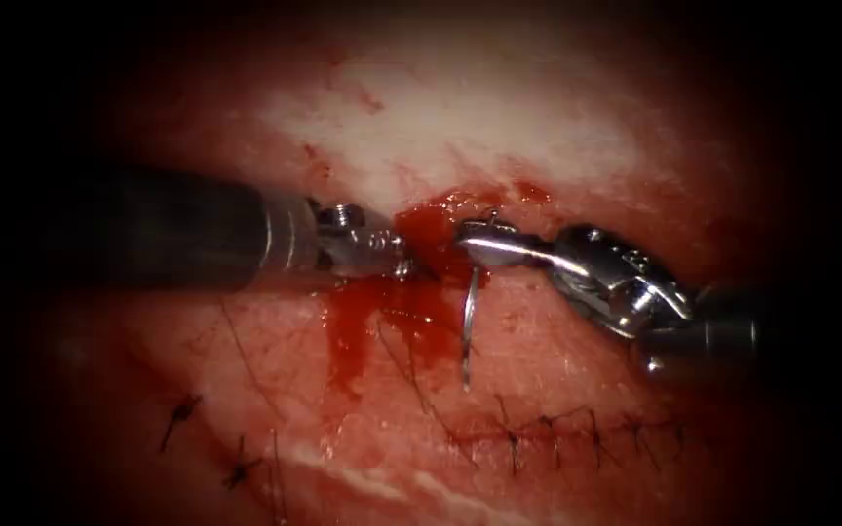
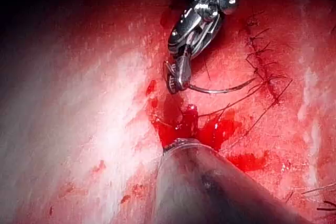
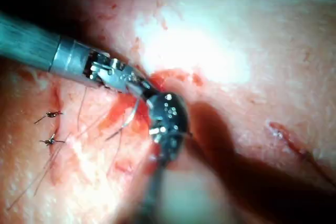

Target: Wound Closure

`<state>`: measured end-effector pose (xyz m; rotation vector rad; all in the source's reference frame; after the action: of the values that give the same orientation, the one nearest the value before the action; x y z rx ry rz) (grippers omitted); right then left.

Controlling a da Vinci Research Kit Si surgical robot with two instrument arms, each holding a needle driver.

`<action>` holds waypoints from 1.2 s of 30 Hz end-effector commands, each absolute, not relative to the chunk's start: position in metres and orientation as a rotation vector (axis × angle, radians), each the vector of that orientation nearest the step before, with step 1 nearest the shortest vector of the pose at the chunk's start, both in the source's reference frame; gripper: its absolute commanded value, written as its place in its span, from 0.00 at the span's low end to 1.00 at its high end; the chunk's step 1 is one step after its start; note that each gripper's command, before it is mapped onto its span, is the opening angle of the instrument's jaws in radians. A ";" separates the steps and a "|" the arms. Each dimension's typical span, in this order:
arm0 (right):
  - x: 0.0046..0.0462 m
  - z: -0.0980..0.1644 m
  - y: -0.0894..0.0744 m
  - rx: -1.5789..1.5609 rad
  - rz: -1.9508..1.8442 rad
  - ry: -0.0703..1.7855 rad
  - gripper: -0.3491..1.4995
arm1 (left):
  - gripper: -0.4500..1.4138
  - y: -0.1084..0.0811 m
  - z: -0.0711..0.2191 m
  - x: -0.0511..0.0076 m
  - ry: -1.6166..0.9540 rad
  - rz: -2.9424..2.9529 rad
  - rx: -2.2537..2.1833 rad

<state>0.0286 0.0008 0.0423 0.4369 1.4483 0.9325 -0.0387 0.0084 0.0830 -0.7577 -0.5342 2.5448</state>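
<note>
- Two separate knotted stitches [image 1: 179, 414] sit at about eight o'clock in the endoscope view, well apart from both tools.
- The left tool [image 1: 394, 255] comes in from nine o'clock; its jaw tips lie in the pool of red fluid [image 1: 431, 234] at the centre, at the cut [image 1: 428, 275]. I cannot tell whether those jaws are parted or closed, nor whether they hold anything.
- A streak of the red fluid runs from the pool toward six o'clock, over the tissue [image 1: 460, 117].
- Dark thread [image 1: 411, 375] trails over the tissue from the pool toward five o'clock.
- The curved needle [image 1: 469, 326] hangs just right of the pool, its free end pointing toward six o'clock. It lies above the surface, not in the tissue.
- The right tool [image 1: 475, 242] enters from three o'clock, its jaws clenched on the needle close to one end of the curve; the left wrist view shows the same grip [image 2: 176, 80], with the needle [image 2: 220, 89] sweeping away from the jaws.
- A row of finished stitches [image 1: 557, 429] runs along the closed wound at five o'clock.
</note>
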 end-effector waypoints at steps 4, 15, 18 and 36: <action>0.0295 0.043 0.002 0.378 0.904 1.446 0.00 | 0.00 0.007 0.084 -0.0398 -0.575 2.565 -0.729; 0.0304 0.044 0.002 0.245 0.800 1.408 0.00 | 0.00 0.006 0.081 -0.0395 -0.644 2.574 -0.700; 0.0304 0.044 0.003 0.200 0.776 1.399 0.00 | 0.00 0.006 0.080 -0.0394 -0.653 2.584 -0.695; 0.0312 0.046 0.003 0.016 0.627 1.339 0.00 | 0.00 0.005 0.078 -0.0379 -0.683 2.608 -0.665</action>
<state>0.0305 0.0032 0.0455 0.0082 1.3358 0.6232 -0.0374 0.0053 0.0777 -0.6649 -0.6833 2.6083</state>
